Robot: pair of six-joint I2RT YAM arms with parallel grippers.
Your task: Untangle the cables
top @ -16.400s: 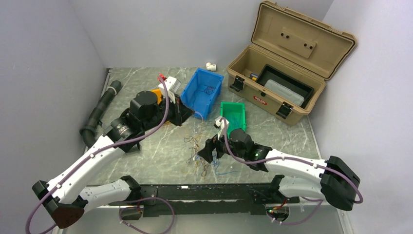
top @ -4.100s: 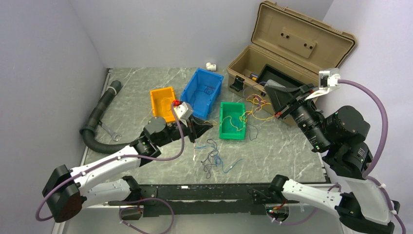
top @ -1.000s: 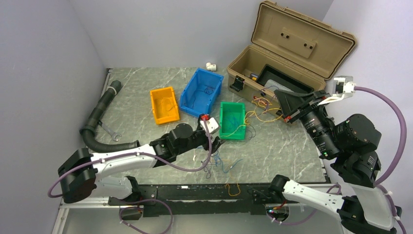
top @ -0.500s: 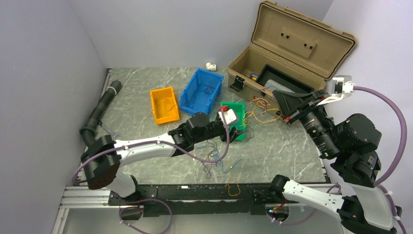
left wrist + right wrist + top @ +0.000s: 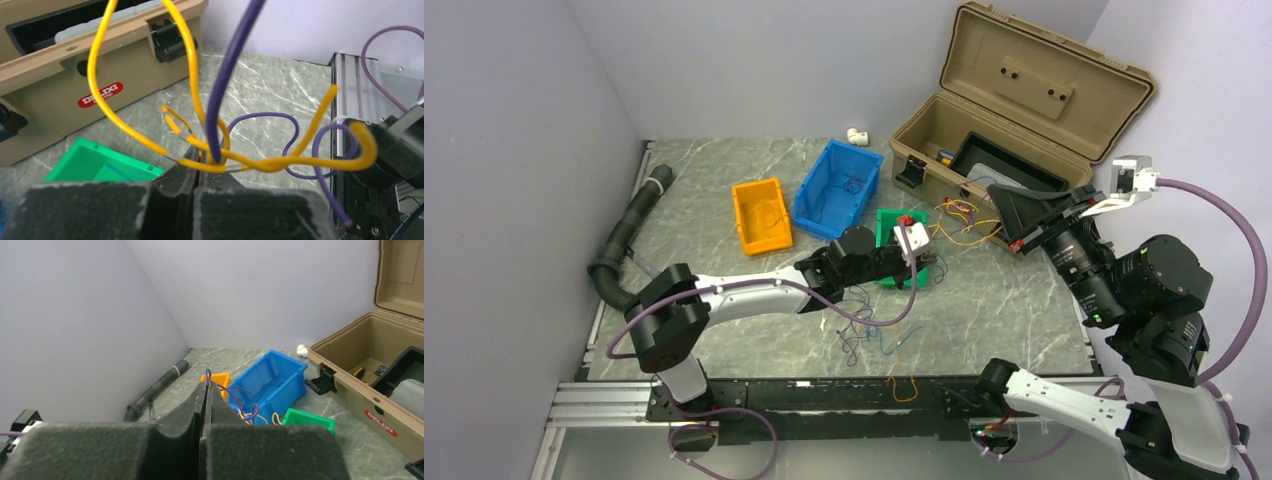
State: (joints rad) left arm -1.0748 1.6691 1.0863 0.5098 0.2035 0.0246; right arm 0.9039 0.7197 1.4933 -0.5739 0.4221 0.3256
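Veined grey tabletop (image 5: 714, 165), lilac walls (image 5: 774, 60)

Bare surface (image 5: 714, 175) lies open at far left, between the hose (image 5: 629, 230) and the orange bin (image 5: 759, 215), and at near right. The blue bin (image 5: 839, 185) and green bin (image 5: 887, 222) crowd the middle, and the left arm (image 5: 754, 290) stretches across just near them. Cables (image 5: 959, 225) span the gap from the green bin to the toolbox (image 5: 1014, 120). Loose cables (image 5: 869, 335) litter the near centre.
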